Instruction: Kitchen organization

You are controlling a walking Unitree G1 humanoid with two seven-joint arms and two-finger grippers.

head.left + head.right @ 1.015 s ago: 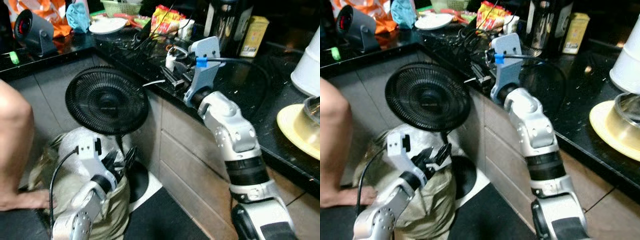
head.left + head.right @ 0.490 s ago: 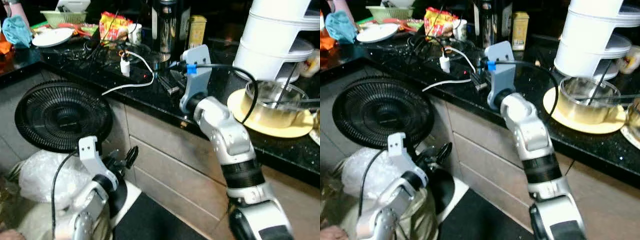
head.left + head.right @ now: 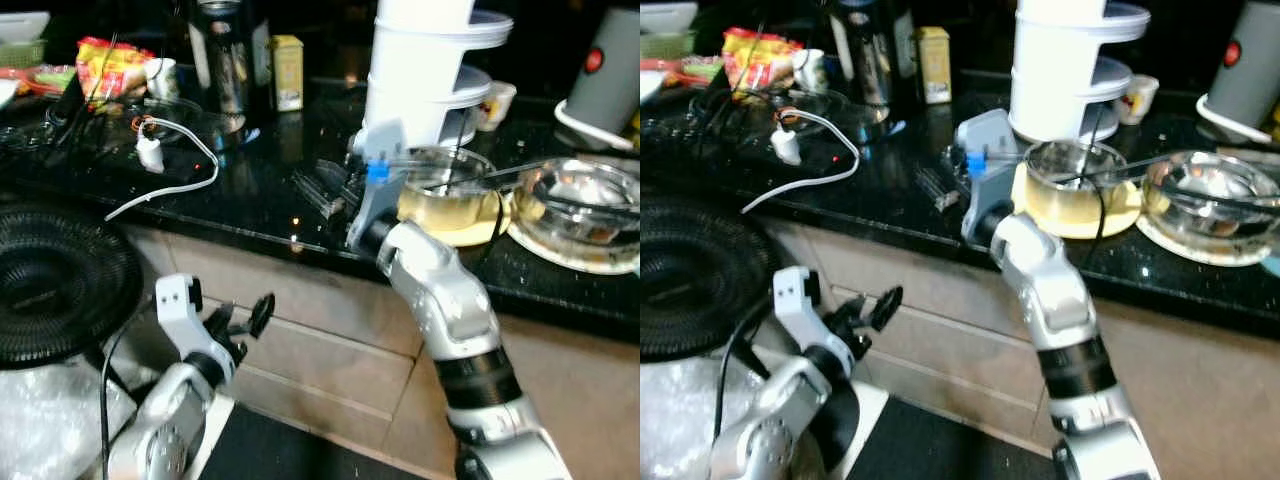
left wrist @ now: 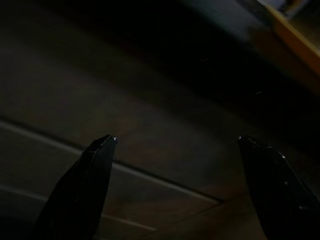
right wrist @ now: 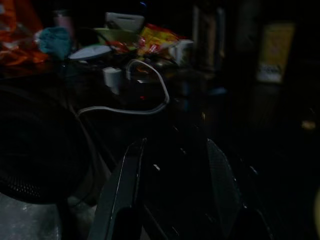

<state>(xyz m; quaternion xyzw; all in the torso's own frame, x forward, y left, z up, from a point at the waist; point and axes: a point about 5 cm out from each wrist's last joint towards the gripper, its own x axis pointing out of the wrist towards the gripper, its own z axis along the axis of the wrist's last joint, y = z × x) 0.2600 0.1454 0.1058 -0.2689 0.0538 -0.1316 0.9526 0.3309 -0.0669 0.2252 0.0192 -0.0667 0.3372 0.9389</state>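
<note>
My right gripper hovers open just above the black counter, near its front edge, with nothing between its fingers. Right behind its wrist a steel bowl holding a utensil sits on a yellow plate. A second steel bowl rests on a white plate further right. A white charger and its cable lie on the counter to the left. My left gripper is low in front of the beige drawer fronts, its fingers spread open and empty.
A tall white stacked container stands behind the bowls. A steel flask, a yellow box, snack packets and a cup line the back. A black fan stands on the floor at left.
The camera has swung to the right along the counter: the fan and a person's leg slid off to the left, the bowls came into view. Both arms have swung along with it.
</note>
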